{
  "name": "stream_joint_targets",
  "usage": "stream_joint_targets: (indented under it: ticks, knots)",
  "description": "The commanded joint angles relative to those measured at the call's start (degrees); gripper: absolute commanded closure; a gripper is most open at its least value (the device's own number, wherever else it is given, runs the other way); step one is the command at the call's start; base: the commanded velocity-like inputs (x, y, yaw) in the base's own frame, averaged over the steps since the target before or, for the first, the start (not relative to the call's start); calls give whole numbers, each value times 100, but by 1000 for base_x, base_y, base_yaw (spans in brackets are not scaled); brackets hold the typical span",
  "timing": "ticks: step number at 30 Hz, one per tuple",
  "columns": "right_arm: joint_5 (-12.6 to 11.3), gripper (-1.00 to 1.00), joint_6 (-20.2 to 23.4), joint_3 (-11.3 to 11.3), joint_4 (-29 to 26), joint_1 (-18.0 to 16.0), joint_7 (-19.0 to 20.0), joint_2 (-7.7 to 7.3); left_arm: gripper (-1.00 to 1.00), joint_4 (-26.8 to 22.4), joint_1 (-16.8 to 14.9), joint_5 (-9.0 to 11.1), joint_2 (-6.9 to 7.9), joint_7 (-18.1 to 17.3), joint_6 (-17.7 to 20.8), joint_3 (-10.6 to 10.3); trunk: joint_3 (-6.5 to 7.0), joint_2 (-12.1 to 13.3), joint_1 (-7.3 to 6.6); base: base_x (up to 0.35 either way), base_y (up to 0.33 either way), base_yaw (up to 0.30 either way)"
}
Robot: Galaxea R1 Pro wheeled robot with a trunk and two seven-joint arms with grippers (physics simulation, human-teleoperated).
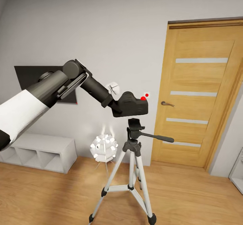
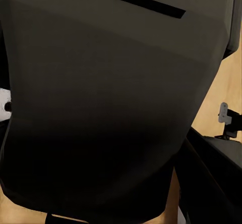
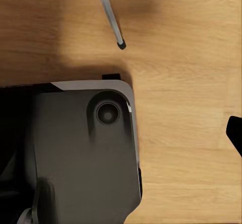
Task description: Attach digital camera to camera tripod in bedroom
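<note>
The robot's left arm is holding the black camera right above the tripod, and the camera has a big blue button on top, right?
Almost. The button on the digital camera is bright red, not blue; the head view shows it. The rest holds: the left arm holds the camera just above the camera tripod.

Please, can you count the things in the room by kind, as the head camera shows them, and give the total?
Digital camera: 1
Camera tripod: 1
Wooden door: 1
White shelf unit: 2
White ball lamp: 1
Dark wall panel: 1
Total: 7
</note>
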Motion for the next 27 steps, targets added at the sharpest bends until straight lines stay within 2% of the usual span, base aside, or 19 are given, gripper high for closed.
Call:
stream_joint_targets:
  ticks: [1, 6, 23, 27]
  knots:
    - [-28, -100, -47, -12, 28, -9, 4, 0, 100, -2, -7, 20, 5, -12, 45, -12, -3, -5, 3, 11, 7, -251]
    - [-28, -100, -47, -14, 29, -9, 4, 0, 100, 0, -5, 20, 0, -12, 45, -19, -3, -5, 3, 4, 2, -136]
    - [-28, -100, -47, -11, 28, -9, 4, 0, 100, 201, -2, 20, -44, 13, 45, -30, -3, -5, 3, 0, 0, -6]
    - [-28, -100, -47, -13, 26, -9, 4, 0, 100, 320, -2, 20, -160, 21, 45, -36, -3, -5, 3, 0, 0, 0]
